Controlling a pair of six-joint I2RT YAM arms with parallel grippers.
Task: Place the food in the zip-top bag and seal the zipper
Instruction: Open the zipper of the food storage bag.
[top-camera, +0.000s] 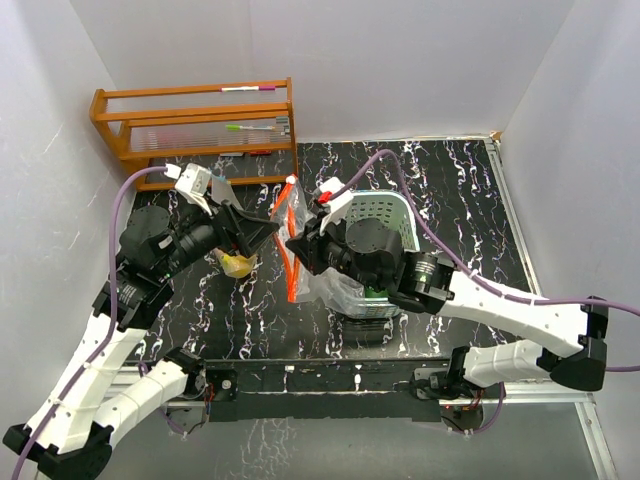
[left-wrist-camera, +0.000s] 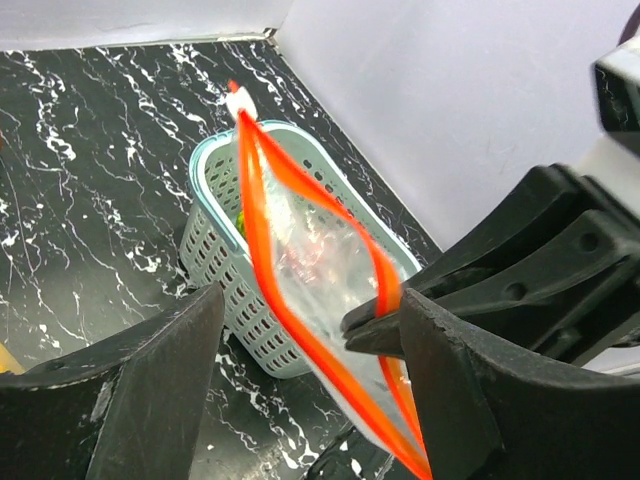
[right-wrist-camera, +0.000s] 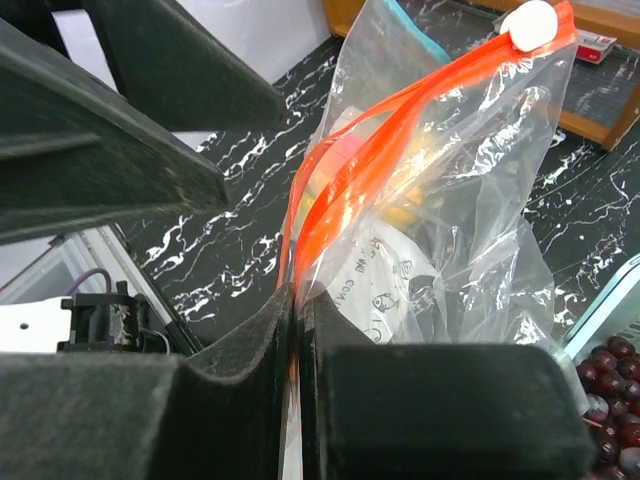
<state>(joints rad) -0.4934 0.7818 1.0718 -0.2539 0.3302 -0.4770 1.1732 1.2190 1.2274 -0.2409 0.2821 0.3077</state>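
Note:
A clear zip-top bag (top-camera: 291, 235) with an orange zipper and white slider (right-wrist-camera: 533, 22) hangs upright in mid-table. My right gripper (right-wrist-camera: 297, 300) is shut on the bag's zipper edge, and its pinching fingertips (left-wrist-camera: 375, 322) show in the left wrist view. My left gripper (left-wrist-camera: 312, 310) is open, its fingers standing on either side of the orange zipper strip (left-wrist-camera: 262, 250). A yellow fruit (top-camera: 238, 264) lies on the table below the left gripper. Dark purple grapes (right-wrist-camera: 612, 385) sit in the teal basket. Yellow and pink shapes show through the bag, blurred.
The teal slotted basket (top-camera: 390, 212) stands just right of the bag, partly under my right arm, with a green fruit (left-wrist-camera: 240, 222) inside. A wooden rack (top-camera: 195, 125) stands at the back left. White walls close in on three sides of the table.

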